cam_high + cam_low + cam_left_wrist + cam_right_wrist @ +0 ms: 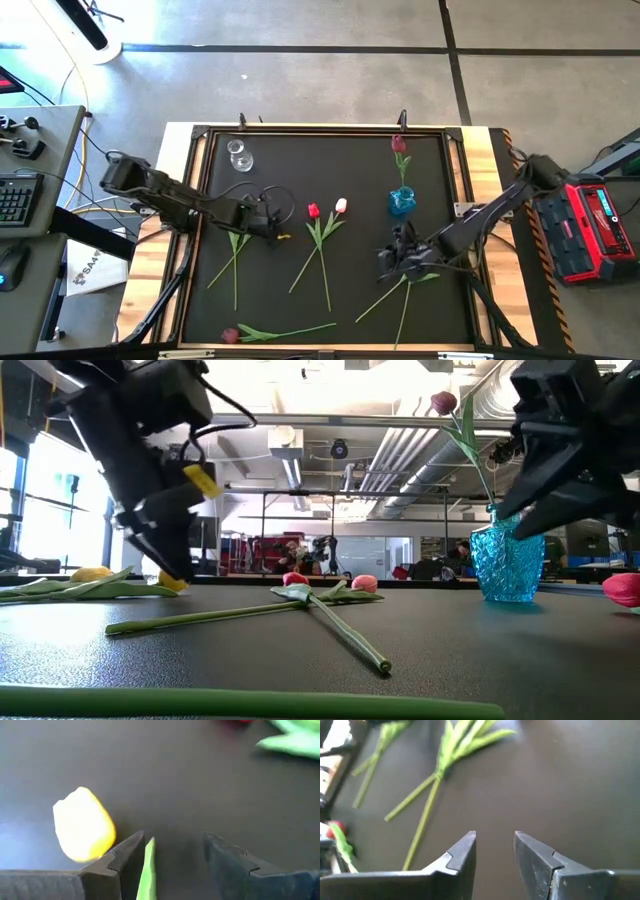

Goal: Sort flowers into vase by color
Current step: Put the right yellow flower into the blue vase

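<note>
My left gripper is open, low over the table left of centre. A yellow tulip head lies just outside one finger, and a green leaf tip shows between the fingers. A red tulip and a pale pink tulip lie at the centre with their stems crossed. A blue vase at the far right holds a dark red tulip upright. My right gripper is open over bare table near two more stems. A maroon tulip lies at the near edge. My left gripper slants down with its fingers on either side of the green leaf tip, which runs along them close to one finger. Whether that finger touches the leaf I cannot tell.
A small clear glass vase stands at the far left of the black mat. Two green stems run from under the left gripper toward the near edge. A raised frame borders the mat. A red case sits beyond the right edge.
</note>
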Available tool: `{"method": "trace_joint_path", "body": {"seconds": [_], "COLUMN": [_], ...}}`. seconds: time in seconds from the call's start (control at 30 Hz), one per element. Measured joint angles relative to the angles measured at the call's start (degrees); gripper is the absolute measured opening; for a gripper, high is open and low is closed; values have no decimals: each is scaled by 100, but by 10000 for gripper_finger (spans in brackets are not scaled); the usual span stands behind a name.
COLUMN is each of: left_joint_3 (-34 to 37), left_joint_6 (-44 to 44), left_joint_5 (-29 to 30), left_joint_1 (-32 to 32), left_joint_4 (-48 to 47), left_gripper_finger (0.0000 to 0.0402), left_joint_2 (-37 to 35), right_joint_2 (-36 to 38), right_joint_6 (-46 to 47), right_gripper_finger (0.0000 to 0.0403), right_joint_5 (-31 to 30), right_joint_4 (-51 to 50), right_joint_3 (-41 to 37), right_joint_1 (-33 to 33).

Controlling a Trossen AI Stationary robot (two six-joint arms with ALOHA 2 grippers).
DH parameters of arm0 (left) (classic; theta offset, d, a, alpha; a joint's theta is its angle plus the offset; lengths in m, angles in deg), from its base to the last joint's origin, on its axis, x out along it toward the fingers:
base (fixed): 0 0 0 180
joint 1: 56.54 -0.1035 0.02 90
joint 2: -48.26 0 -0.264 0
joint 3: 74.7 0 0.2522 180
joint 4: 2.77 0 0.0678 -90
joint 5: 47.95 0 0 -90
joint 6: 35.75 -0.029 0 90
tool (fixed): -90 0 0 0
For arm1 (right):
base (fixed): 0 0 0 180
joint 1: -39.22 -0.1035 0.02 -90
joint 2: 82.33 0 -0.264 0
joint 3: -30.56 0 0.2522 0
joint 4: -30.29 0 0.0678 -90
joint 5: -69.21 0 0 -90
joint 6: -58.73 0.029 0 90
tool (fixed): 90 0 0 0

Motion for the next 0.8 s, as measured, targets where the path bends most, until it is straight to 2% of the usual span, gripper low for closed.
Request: {"method": "trace_joint_path", "body": {"seconds": [0.23,0.53,0.8], "left_joint_3": [253,413,-36], "left_joint_6": [49,303,33], "left_joint_5": [-15,-169,-371], "left_joint_1": [-29,-101,-95], "left_joint_4": [-131,-177,-745], "left_gripper_finger": [184,184,184], "left_joint_2": [4,-11,-2], "right_joint_2": [-305,-405,-405], "right_joint_6": [-131,-455,-457], "right_gripper_finger": [122,122,122], "right_joint_5": [-736,-1005,-1048], "right_joint_4": [794,1424,1449], "right_joint_3": [0,0,0], "right_joint_1": [-117,-139,-139]}}
